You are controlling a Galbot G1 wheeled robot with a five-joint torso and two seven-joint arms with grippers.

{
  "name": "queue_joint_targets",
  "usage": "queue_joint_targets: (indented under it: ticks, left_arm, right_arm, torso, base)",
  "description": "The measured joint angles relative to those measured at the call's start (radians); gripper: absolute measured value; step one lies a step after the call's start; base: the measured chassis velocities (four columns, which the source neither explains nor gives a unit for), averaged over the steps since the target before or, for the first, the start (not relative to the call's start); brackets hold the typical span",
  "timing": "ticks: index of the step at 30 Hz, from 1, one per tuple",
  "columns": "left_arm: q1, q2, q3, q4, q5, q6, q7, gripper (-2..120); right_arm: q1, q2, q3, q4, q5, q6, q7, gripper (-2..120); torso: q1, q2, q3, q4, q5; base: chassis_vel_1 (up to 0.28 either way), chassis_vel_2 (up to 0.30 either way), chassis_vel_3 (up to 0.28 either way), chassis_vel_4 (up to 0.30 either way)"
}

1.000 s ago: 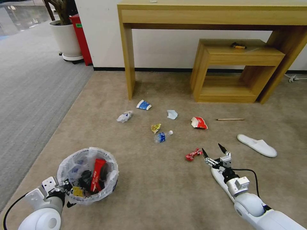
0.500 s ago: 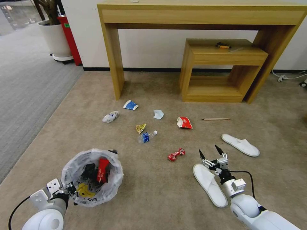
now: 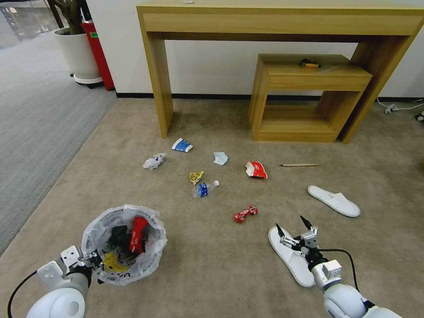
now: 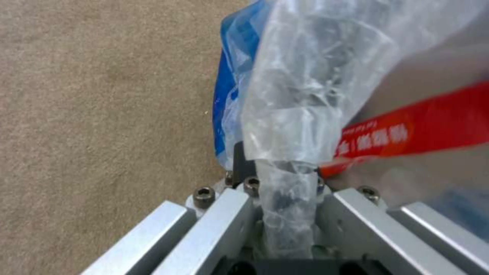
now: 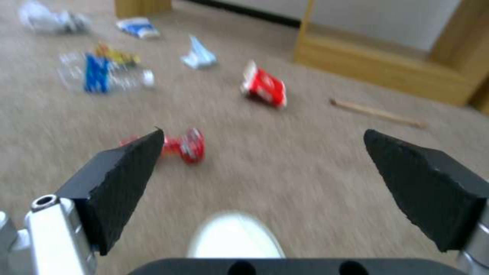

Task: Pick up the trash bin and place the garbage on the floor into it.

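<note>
I hold the bin (image 3: 125, 244) by its rim in my left gripper (image 3: 90, 260), the jaws pinched on the edge and the bunched bag (image 4: 285, 152). It hangs low at my 10 o'clock, and it already carries some litter: a red wrapper, something yellow, something dark. So the pickup of the bin looks done, and the collecting is partly done.

A good deal is left on the floor (image 3: 212, 265). From the head view I count a near slipper (image 3: 289, 255), a far slipper (image 3: 334, 201) out at 1 o'clock, a twisted red wrapper (image 3: 245, 213), a small bottle (image 3: 203, 189), a yellow wrapper (image 3: 196, 177), a red packet (image 3: 256, 169), a pale mask (image 3: 220, 157), a cup (image 3: 182, 145), crumpled paper (image 3: 154, 161) and a stick (image 3: 299, 165). I judge the task under half finished.

My right gripper (image 3: 292, 229) is spread wide and empty, hovering just over the heel end of the near slipper at my 1 o'clock. In the right wrist view the slipper's white heel (image 5: 235, 236) sits low between my two black fingers (image 5: 122, 179), closer to my wrist than their tips, while the twisted red wrapper lies farther ahead, near 11 o'clock. The bin is well apart from this gripper, off to 9 o'clock.
</note>
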Motion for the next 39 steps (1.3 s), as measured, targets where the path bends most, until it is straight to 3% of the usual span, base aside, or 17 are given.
queue_joint_targets:
  ticks: [12,19,39]
  left_arm:
    - [0.006,0.005,-0.010,-0.010,-0.008,-0.002,0.001,0]
    - [0.002,0.004,-0.016,-0.024,-0.024,-0.002,-0.001,0]
    - [0.050,-0.018,-0.040,-0.102,-0.028,0.002,-0.005,0]
  right_arm:
    - [-0.137,-0.077,0.092,-0.020,0.003,0.016,0.005,100]
    - [-0.173,-0.062,0.110,-0.056,0.014,0.024,-0.014,100]
    - [0.050,0.055,-0.084,-0.283,0.087,0.030,-0.060,100]
  torso:
    - [0.000,0.000,0.000,0.0001,0.0000]
    - [0.000,0.000,0.000,-0.0001,0.0003]
    - [0.000,0.000,0.000,0.0002,-0.0003]
  base:
    - [0.000,0.000,0.000,0.000]
    - [0.000,0.000,0.000,0.000]
    - [0.000,0.000,0.000,0.000]
